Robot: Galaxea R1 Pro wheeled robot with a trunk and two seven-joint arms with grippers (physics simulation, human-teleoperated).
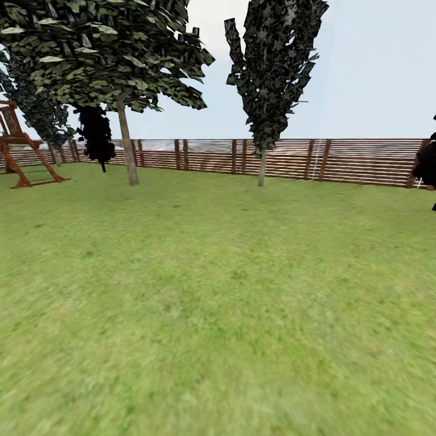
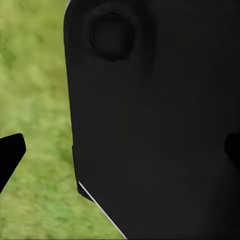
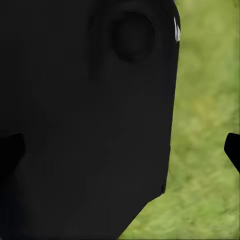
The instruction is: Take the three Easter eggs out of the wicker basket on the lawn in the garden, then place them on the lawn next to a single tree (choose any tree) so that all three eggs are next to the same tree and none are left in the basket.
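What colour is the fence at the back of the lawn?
Brown horizontal slats on darker posts; the fence shows best in the head view.

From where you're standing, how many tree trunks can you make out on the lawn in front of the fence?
2 clear: a leaning grey-beige trunk at left and a thin pale trunk near centre. A third may be the thin trunk beside the play frame; dark foliage could hide more.

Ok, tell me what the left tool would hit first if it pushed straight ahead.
Most likely the black robot body panel that fills most of the left wrist view, ahead of the left tool. The lawn lies beyond it; depth is unclear.
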